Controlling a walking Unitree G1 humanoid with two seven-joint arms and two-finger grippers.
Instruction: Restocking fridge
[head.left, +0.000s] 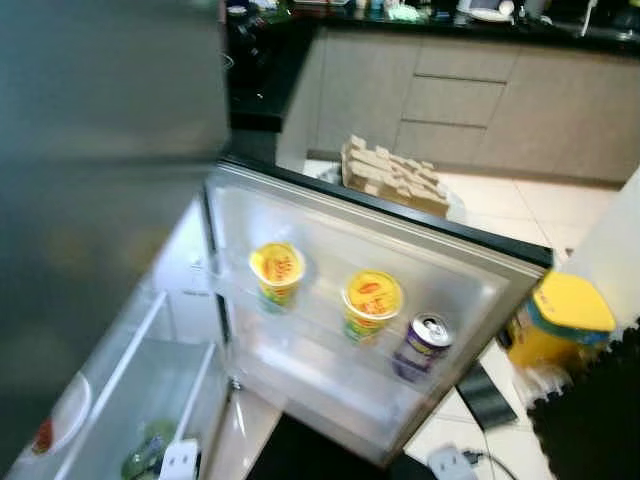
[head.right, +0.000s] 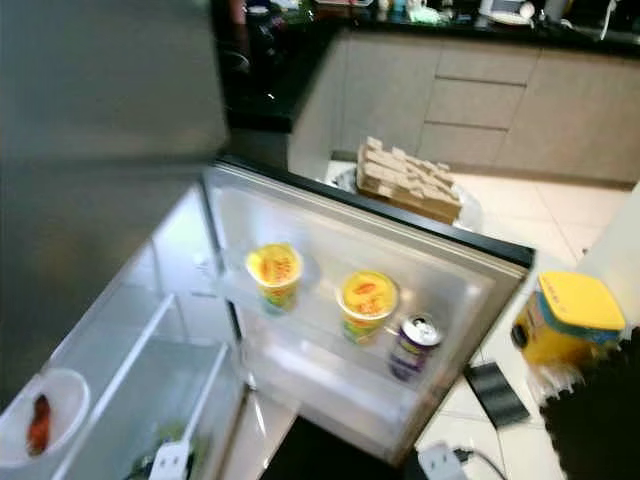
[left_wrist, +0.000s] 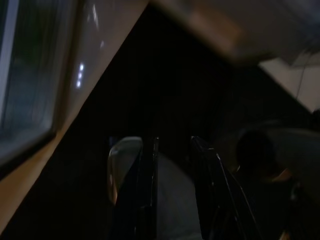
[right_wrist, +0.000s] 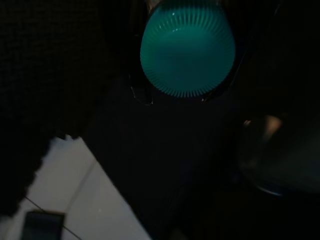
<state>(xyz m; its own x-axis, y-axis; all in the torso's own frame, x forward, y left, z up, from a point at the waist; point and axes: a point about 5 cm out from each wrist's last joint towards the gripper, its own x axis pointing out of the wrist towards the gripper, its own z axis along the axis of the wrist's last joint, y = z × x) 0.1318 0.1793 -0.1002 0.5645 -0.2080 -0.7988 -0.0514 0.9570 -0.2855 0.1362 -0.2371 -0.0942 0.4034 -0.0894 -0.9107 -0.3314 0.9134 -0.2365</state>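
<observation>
- Fridge door (head.left: 470, 300) stands swung wide open, its shelf carrying two yellow-lidded cups (head.left: 277, 272) (head.left: 371, 302) and, just beside the right-hand one, a purple can (head.left: 422, 346).
- On that shelf, open room lies to the left of the first cup and between the two cups; the can end is crowded.
- Inside the fridge (head.right: 150, 330), low on the left, sit a clear drawer (head.left: 150, 400) with something green in it and a white dish (head.right: 40, 420) holding a red item.
- In the right wrist view, a teal ribbed cap (right_wrist: 187, 52) sits right at the right gripper, seemingly the next item to stock; the dark picture does not let one tell whether the fingers clamp it.
- In the left wrist view, the left gripper (left_wrist: 172, 165) hangs in shade, its two black fingers apart with nothing between them.
- Judged from this, the step in hand is carrying the capped item toward the door shelf; it should go in upright through the gap between the cups, lowered behind the shelf rail without knocking the can.
- Edges to mind: the dark top rim of the door, and floor clutter on the right, a yellow-lidded tub (head.left: 560, 325) and a dark flat device (head.left: 487, 397).
- Wooden blocks (head.left: 395, 175) lie behind the door, piled together.
</observation>
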